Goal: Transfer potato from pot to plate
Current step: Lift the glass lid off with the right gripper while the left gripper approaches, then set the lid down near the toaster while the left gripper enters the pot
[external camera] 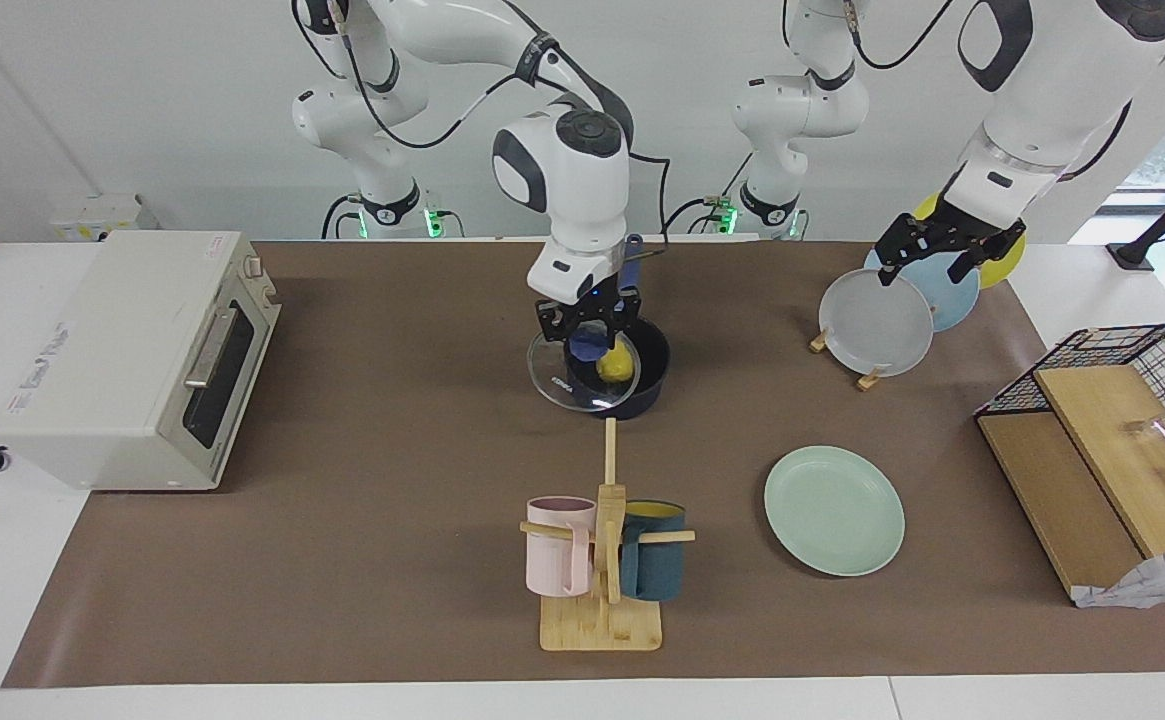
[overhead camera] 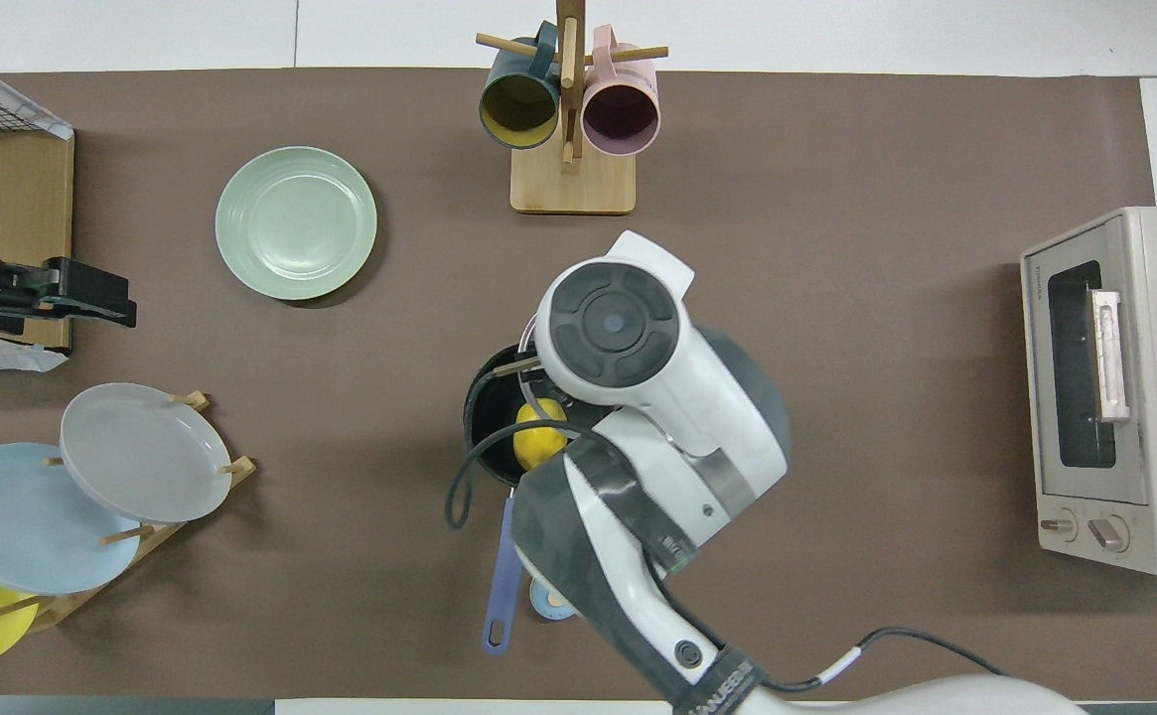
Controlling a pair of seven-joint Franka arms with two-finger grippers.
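**Right arm holds the glass lid over the pot**

The right gripper is above the pot, its jaws drawn together. The potato lies in the pot well below the fingertips, slightly to their side that faces the left arm's end of the surface. The jaws look clamped on the glass lid, though the contact itself is hard to make out; a bluish shape sits beside the potato under the jaws and I cannot tell what it is. The arm comes straight down from above, which suits the pot's walls: a vertical reach keeps the fingers clear of the rim. The lid is at the pot's opening, held in the jaws.

The plate lies flat and bare, well away from the jaws toward the left arm's end and farther from the robots, an open target for a drop from above. A mug rack stands off to one side.

The left gripper moves with jaws apart over a rack of standing plates.
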